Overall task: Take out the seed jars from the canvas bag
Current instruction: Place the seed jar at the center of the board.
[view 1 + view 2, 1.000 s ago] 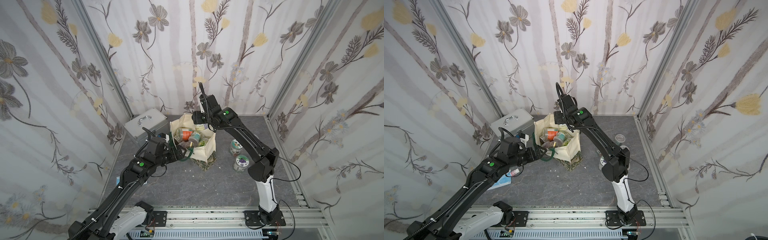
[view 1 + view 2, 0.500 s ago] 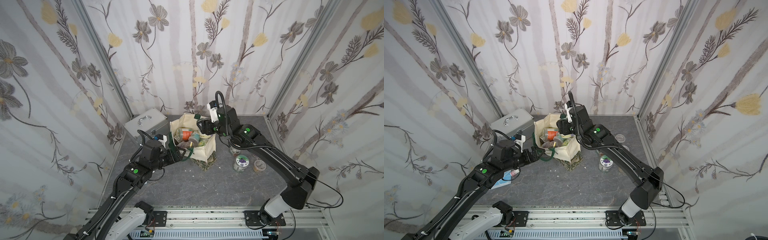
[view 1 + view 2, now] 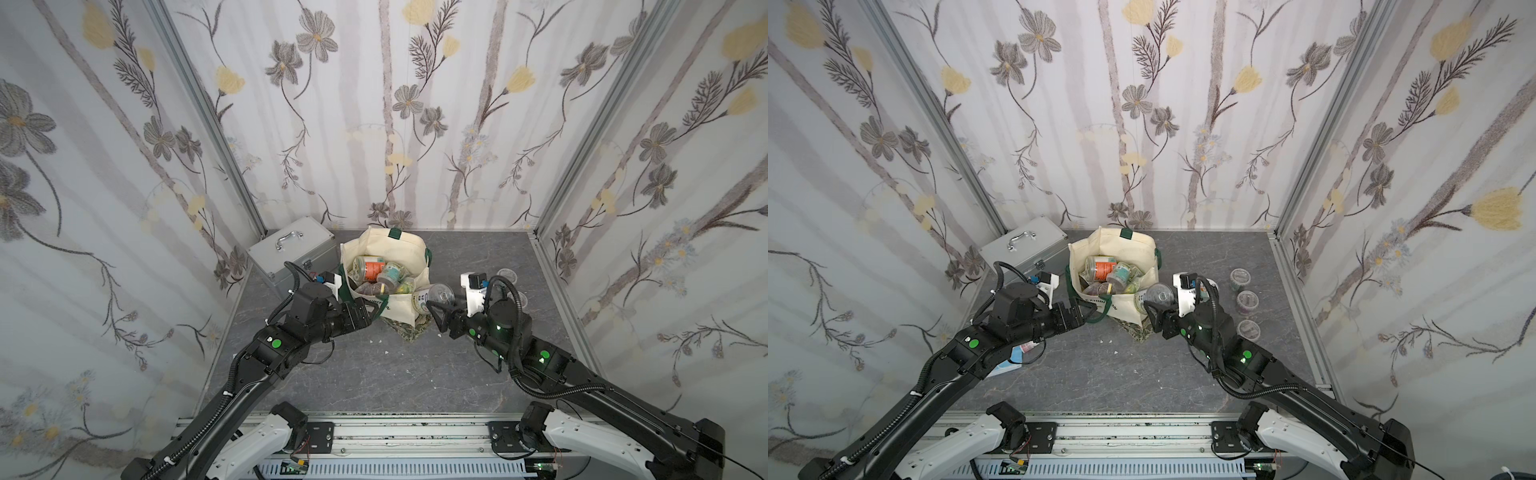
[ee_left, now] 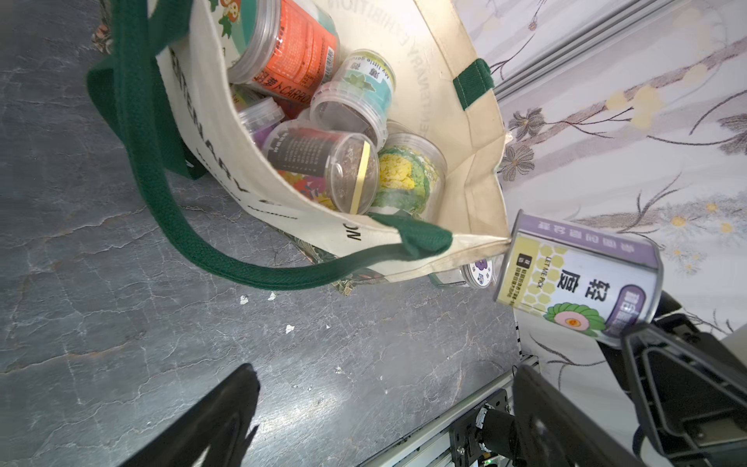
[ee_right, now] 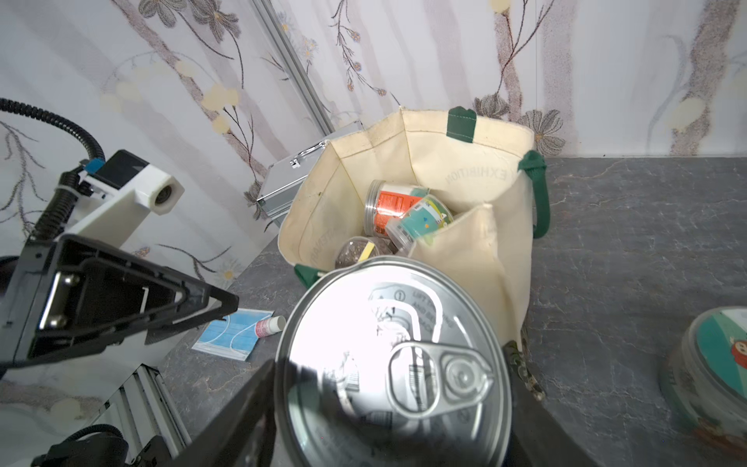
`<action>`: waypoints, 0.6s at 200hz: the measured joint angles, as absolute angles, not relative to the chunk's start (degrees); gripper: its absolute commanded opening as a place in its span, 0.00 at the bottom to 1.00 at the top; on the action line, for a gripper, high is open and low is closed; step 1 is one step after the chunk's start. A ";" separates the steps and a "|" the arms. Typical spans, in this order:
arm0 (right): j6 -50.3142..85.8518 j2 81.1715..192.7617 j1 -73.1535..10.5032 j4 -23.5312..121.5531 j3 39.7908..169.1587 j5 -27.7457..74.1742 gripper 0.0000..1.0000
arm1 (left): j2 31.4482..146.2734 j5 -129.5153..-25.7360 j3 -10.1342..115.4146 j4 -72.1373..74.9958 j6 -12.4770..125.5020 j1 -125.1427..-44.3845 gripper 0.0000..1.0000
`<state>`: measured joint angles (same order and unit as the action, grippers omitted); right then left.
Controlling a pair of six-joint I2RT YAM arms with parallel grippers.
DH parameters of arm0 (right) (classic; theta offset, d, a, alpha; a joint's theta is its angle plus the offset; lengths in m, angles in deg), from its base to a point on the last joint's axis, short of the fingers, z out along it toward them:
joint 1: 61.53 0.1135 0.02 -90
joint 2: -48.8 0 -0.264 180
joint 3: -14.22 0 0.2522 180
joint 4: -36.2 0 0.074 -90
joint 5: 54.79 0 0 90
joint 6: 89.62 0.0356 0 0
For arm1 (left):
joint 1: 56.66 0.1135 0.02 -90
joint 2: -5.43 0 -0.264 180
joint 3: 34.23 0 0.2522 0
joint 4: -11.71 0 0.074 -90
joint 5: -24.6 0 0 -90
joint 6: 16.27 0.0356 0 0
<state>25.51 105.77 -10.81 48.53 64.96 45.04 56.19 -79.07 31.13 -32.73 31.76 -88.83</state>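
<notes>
At the far left, a silver metal case point(image 3: 291, 249) stood on the grey stone-patterned worktop point(image 3: 374, 374). My left fingers point(image 4: 220, 420) were spread wide, gripping nothing, near the dark green handle point(image 4: 169, 210) of the cream canvas bag point(image 3: 401, 243). The bag stood open mid-worktop with several labelled seed jars point(image 3: 372, 269) inside. Just beside its right corner, my right fingers point(image 5: 242, 416) clamped a purple-and-yellow labelled jar point(image 4: 574, 279) with a silver ring-pull lid, clear of the worktop. Further right, three clear-lidded jars point(image 3: 1247, 299) stood apart from the bag.

Probably lab booth, floral panels point(image 3: 374, 104), aluminium frame point(image 3: 210, 124)
</notes>
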 measured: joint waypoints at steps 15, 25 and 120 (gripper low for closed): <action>26.45 102.03 -10.52 49.58 60.43 46.85 0.65 | 56.87 -78.91 31.54 -33.17 31.76 -88.91 1.00; 27.17 99.91 -10.61 51.85 57.98 48.69 0.65 | 57.35 -78.83 31.98 -33.28 31.76 -88.98 1.00; 36.59 93.77 -10.44 57.12 49.28 53.72 0.64 | 59.98 -76.49 33.42 -33.60 31.73 -91.12 1.00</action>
<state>36.59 93.77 -10.44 57.12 49.28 53.72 59.98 -76.49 33.42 -33.60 31.73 -91.12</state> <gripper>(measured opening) 0.721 0.997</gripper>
